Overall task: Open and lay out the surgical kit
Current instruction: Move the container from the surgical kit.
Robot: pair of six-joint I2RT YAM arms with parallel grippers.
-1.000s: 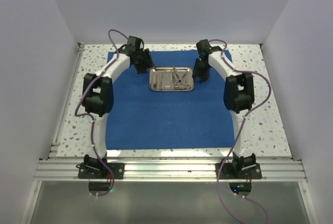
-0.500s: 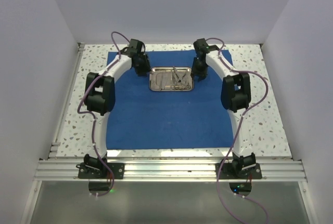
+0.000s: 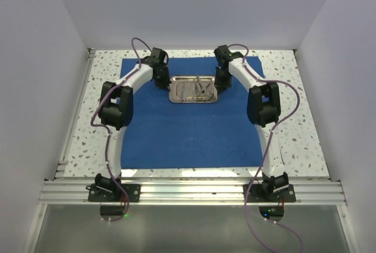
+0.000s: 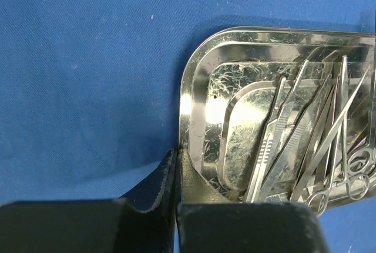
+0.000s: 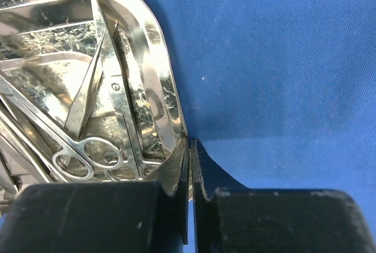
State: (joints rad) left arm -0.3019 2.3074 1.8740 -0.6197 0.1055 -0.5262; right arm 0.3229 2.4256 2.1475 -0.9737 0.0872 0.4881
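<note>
The royal-blue cloth [image 3: 188, 130] lies spread flat on the table. At its far middle sits the steel tray [image 3: 192, 78], with several slender silver instruments [image 3: 197, 90] lying in it. My left gripper [image 3: 164, 83] is at the tray's left end. In the left wrist view the left gripper [image 4: 177, 154] is shut on the tray rim [image 4: 189, 94], one finger on the cloth [image 4: 88, 77] side and one inside, next to the instruments [image 4: 305, 141]. My right gripper [image 3: 221, 83] is at the right end. In its wrist view the right gripper [image 5: 191, 142] is shut on the rim [image 5: 160, 59], beside ring-handled instruments [image 5: 88, 150].
Speckled tabletop [image 3: 294, 124] borders the cloth on both sides. White walls close in the left, right and back. An aluminium rail [image 3: 188, 191] carrying both arm bases runs along the near edge.
Both arms have edged inward at the ends of the tray. Both grippers have closed from open onto its rim. The tray has not shifted.
</note>
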